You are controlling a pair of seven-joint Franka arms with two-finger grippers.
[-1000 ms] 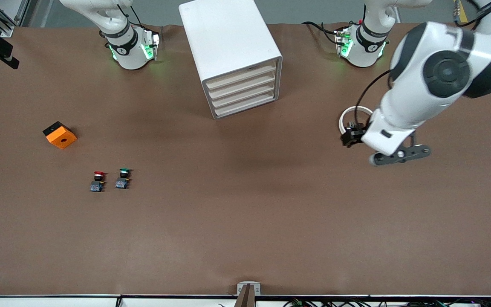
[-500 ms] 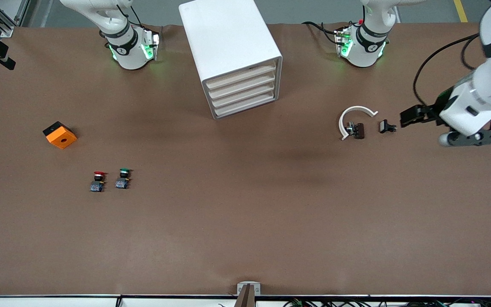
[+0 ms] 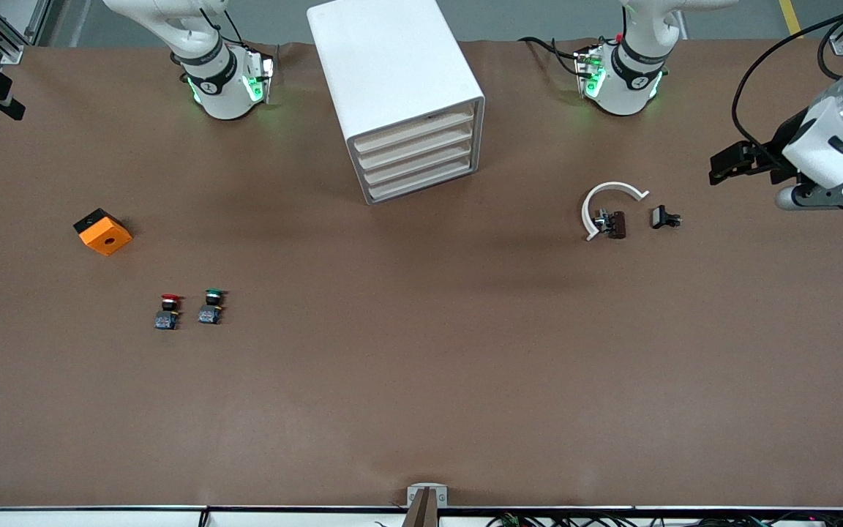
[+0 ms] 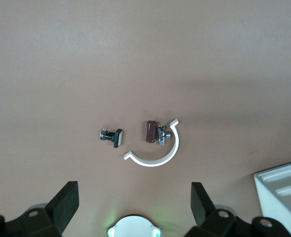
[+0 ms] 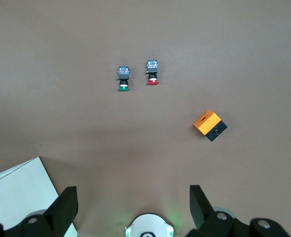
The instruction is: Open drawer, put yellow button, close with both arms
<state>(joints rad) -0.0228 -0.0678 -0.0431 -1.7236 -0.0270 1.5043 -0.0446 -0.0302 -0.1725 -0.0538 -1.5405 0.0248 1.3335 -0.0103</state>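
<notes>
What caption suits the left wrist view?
Open left gripper above a white curved clip and two small dark parts.

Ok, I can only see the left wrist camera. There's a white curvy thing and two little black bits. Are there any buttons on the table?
Observer: Yes, two. A red-capped button and a green-capped button stand side by side toward the right arm's end of the table.
Operator: Is there a yellow one too?
Observer: None shows in any view. The only orange thing is an orange block, farther from the front camera than the two buttons.
Operator: Is the top drawer open?
Observer: No. The top drawer looks shut, flush with the three below it in the white cabinet.
</notes>
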